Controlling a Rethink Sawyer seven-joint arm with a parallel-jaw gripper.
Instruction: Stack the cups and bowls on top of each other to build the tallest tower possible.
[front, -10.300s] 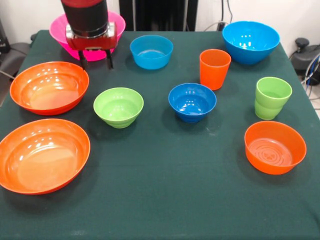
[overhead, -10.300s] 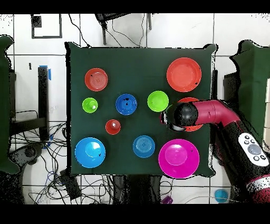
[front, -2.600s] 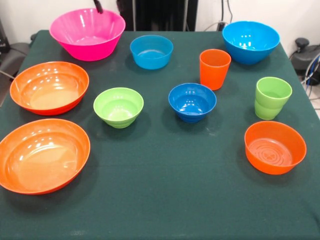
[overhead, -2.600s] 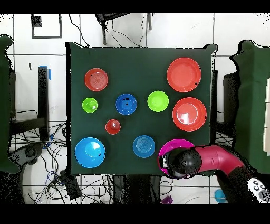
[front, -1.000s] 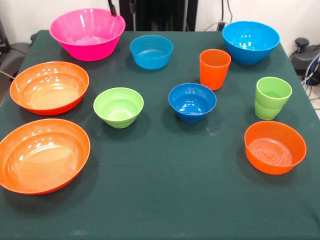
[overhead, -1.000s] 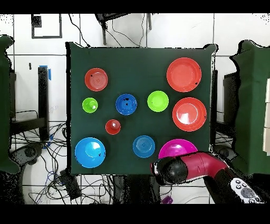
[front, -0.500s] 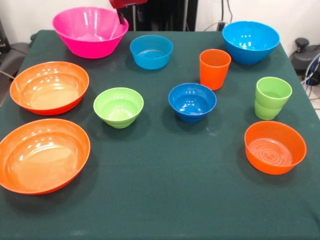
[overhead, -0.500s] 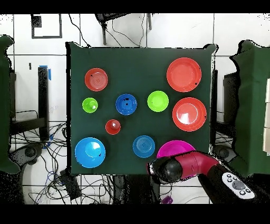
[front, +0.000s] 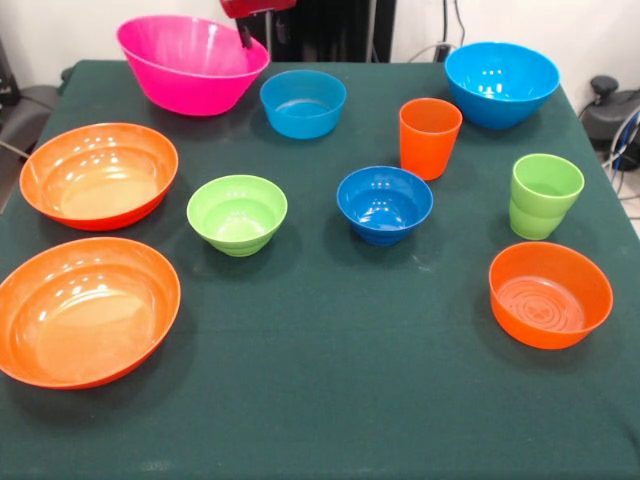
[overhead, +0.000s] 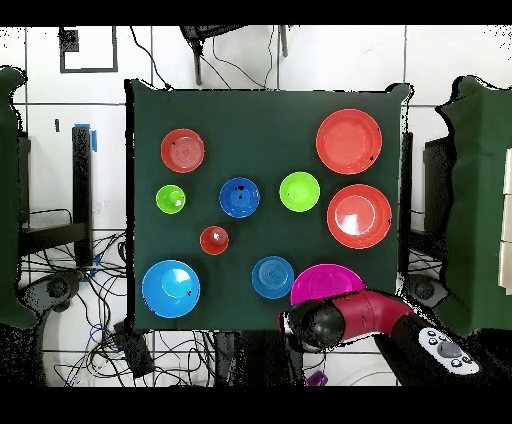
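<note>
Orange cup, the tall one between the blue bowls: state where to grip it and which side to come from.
Grip the orange cup at its rim, one finger inside and one outside the wall, coming straight down. It stands upright with its mouth open upward, and its tapered sides would likely slip in a side pinch. The near sky blue bowl and dark blue bowl stand clear of it.

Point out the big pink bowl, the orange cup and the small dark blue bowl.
big pink bowl (front: 190, 75): front view, on its outer wall.
orange cup (front: 429, 145): front view, on its side wall below the rim.
small dark blue bowl (front: 384, 203): front view, on its inner floor.
</note>
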